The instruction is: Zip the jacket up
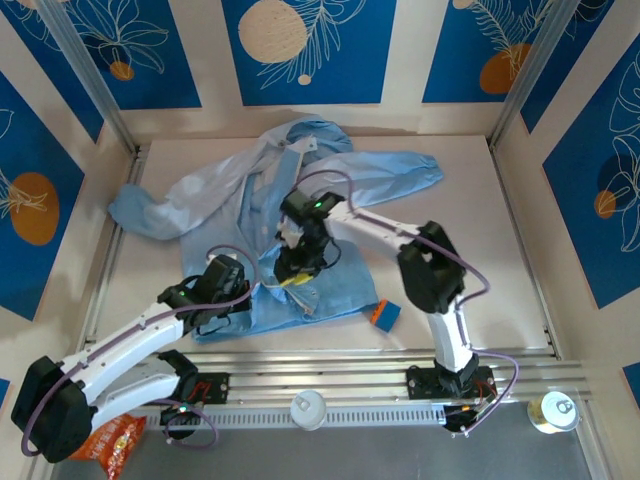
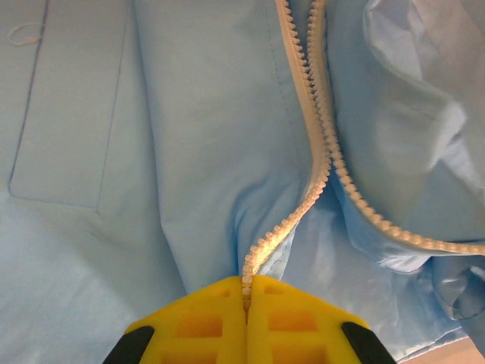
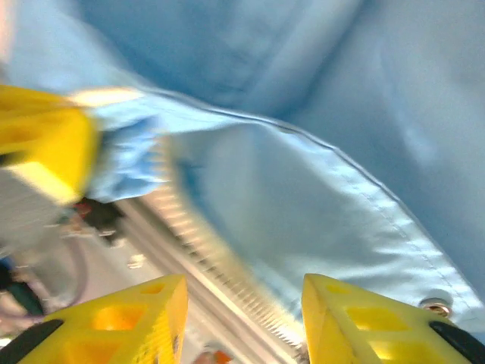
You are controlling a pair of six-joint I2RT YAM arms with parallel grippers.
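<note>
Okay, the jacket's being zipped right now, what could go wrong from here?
1. The left gripper has its jaws shut on the zipper's lower end; on such thin fabric that pinch might slip when the jacket gets pulled.
2. The right gripper's jaws stand open with nothing between them, so they could close on loose fabric instead of the zipper.
3. Above the left gripper one tooth row curves away to the right; the rows may not mesh.

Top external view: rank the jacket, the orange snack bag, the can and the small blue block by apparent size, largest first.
1. jacket
2. orange snack bag, partly hidden by the left arm
3. can
4. small blue block
</note>
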